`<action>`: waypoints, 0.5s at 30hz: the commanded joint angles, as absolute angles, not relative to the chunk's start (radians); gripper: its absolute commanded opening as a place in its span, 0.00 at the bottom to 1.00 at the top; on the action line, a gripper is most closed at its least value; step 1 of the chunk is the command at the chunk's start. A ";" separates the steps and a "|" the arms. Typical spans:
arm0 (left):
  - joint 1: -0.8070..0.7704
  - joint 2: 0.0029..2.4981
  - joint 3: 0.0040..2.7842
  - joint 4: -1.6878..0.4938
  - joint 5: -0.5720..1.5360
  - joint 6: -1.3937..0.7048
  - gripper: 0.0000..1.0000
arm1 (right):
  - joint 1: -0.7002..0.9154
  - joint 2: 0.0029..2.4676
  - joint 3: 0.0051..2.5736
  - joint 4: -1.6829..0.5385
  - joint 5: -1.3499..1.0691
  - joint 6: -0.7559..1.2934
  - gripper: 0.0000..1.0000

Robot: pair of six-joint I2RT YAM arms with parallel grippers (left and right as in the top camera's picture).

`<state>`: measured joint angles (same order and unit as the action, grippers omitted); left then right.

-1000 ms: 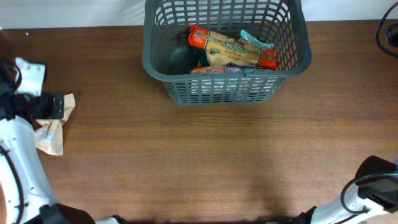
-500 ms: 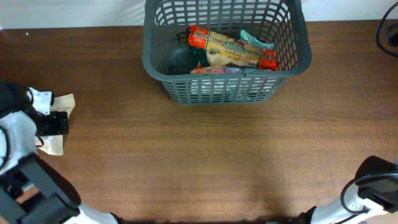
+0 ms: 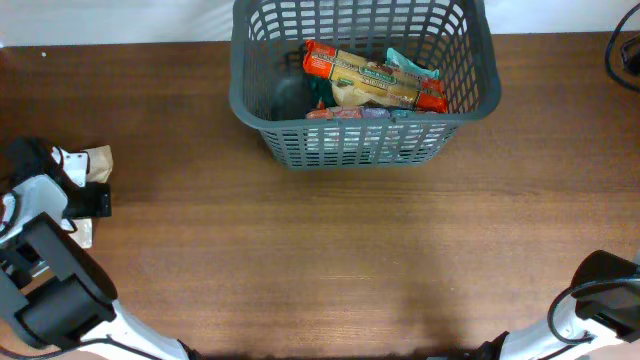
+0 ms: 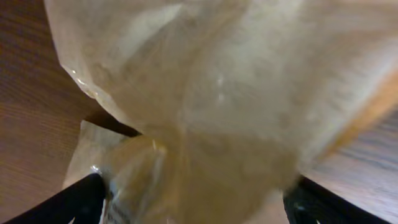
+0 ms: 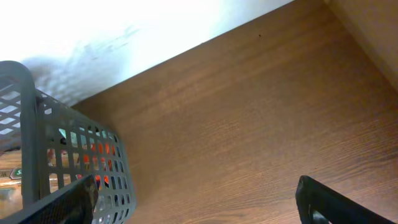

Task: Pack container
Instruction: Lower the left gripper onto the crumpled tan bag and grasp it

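Note:
The container (image 3: 360, 138), a dark grey lattice basket, stands at the back centre of the table. It holds an orange-red snack packet (image 3: 375, 78) and a teal packet (image 3: 410, 62). A tan crinkly bag (image 3: 97, 158) lies at the far left edge of the table. My left gripper (image 3: 88, 198) is right over it. In the left wrist view the bag (image 4: 217, 93) fills the frame, and the left gripper (image 4: 196, 205) is open with its fingers wide on either side of it. My right gripper (image 5: 193, 202) is open and empty, with the basket's corner (image 5: 37, 143) to its left.
The brown wooden table (image 3: 350, 250) spreads between the basket and both arms. The right arm's base (image 3: 605, 295) sits at the front right corner. A black cable (image 3: 625, 50) lies at the back right edge.
My left arm has swung toward the front and come down over the tan bag, which is now mostly covered. The right arm and the basket have not moved.

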<state>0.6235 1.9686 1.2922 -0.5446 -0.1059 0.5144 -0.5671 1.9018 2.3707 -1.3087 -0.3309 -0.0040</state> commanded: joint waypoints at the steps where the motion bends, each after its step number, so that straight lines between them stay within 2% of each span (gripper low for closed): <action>1: 0.627 2.013 1.288 -0.519 -0.121 0.509 0.86 | -0.569 1.904 2.367 -1.306 -0.336 -0.006 0.99; 3: 0.627 2.027 1.288 -0.511 -0.121 0.509 0.81 | -0.569 1.904 2.367 -1.306 -0.336 -0.006 0.99; 4: 0.627 2.033 1.288 -0.511 -0.121 0.509 0.74 | -0.569 1.904 2.367 -1.306 -0.336 -0.006 0.99; 8: 0.628 2.059 1.288 -0.509 -0.121 0.509 0.34 | -0.569 1.904 2.367 -1.306 -0.336 -0.006 0.99; 12: 0.627 2.062 1.288 -0.509 -0.121 0.508 0.02 | -0.569 1.904 2.367 -1.306 -0.336 -0.006 0.99; 15: 0.618 2.057 1.309 -0.551 -0.120 0.485 0.02 | -0.569 1.904 2.367 -1.306 -0.336 -0.006 0.99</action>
